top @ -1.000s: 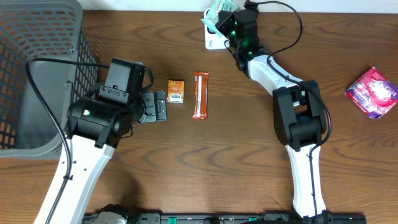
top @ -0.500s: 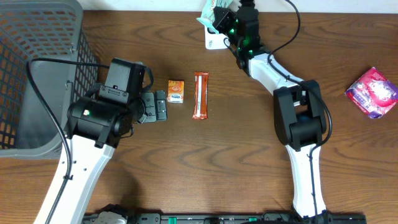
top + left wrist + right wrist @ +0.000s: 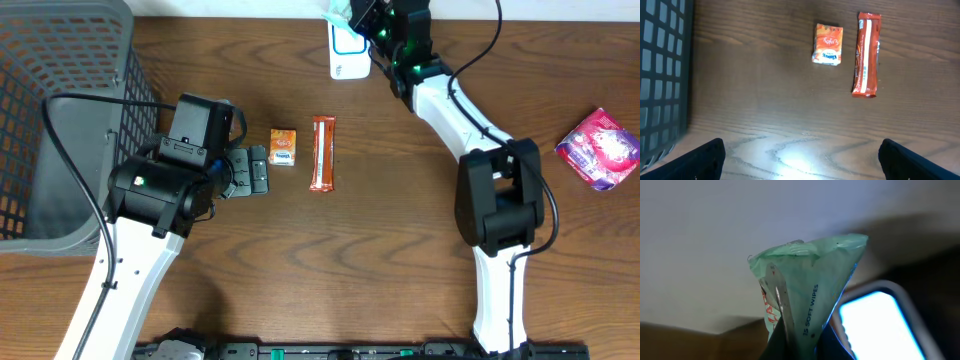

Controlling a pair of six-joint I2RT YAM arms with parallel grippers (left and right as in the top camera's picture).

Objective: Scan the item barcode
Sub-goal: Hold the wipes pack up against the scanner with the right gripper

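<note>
Right claw (image 3: 799, 344) pinches a wipes pack (image 3: 812, 275), lettering readable only wrist-side.

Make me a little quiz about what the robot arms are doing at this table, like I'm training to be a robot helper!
1. True or false: the right pincer is shut on the green wipes pack.
2. Pick one: what lies on the table just beside the small orange packet?
A. a long orange bar
B. a banana
C. a spoon
3. Fill the gap: the left pincer is ____ and holds nothing.

Key: 1 true. 2 A. 3 open.
</note>
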